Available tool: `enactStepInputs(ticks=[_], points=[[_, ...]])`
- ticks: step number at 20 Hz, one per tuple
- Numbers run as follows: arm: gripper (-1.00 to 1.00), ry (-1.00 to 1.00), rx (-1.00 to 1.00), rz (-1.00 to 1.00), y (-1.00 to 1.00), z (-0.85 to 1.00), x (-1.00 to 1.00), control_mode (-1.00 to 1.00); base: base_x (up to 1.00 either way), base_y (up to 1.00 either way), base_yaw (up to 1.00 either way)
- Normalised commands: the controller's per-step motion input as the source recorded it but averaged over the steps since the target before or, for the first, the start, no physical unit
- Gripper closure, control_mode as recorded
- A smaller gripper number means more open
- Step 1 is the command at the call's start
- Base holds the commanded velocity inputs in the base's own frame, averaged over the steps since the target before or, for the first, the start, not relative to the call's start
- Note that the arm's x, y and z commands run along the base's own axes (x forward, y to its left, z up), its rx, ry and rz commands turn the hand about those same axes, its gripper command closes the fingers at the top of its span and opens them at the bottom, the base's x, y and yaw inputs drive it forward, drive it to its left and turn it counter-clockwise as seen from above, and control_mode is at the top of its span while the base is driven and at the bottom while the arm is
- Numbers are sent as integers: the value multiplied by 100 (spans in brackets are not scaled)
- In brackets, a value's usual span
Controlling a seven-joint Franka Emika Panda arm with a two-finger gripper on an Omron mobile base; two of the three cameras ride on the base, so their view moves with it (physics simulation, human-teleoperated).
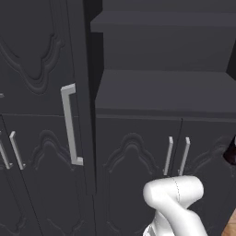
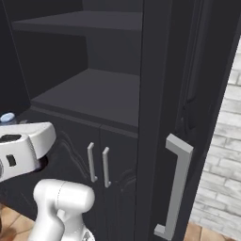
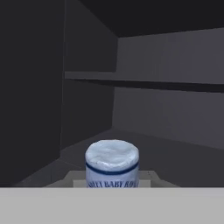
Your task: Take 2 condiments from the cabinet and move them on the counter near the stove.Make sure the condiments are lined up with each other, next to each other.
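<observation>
Nearest in the hand view, a small bottle with a pale blue cap (image 3: 112, 158) stands upright at the bottom centre, a dark blue ring under the cap and printed lettering just below it. The end effector is pressed together on this bottle, though its tips are hidden. In the right base view the same pale blue cap (image 2: 8, 117) peeks above the white hand at the left edge, in front of the open black cabinet (image 2: 84, 94). In the left base view a dark maroon patch (image 1: 230, 154) at the right edge is probably the bottle's body.

Beyond the bottle lie the cabinet's dark bare shelves (image 3: 166, 83). Its ornate relief door (image 1: 41, 60) stands swung open, with a long grey bar handle (image 1: 70, 124). Below are low black cabinets with short paired handles (image 1: 177, 156).
</observation>
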Motion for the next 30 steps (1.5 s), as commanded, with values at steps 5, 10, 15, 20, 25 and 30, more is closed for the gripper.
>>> enactStepInputs(ticks=[5,10,15,20,25,30], points=[[100,0,0,0,0,0,0,100,-71,12,0],[100,0,0,0,0,0,0,100,-66,42,0],[100,0,0,0,0,0,0,100,-57,66,4],[100,0,0,0,0,0,0,100,-46,84,19],[100,0,0,0,0,0,0,100,-37,77,35],[100,0,0,0,0,0,0,100,-18,62,41]])
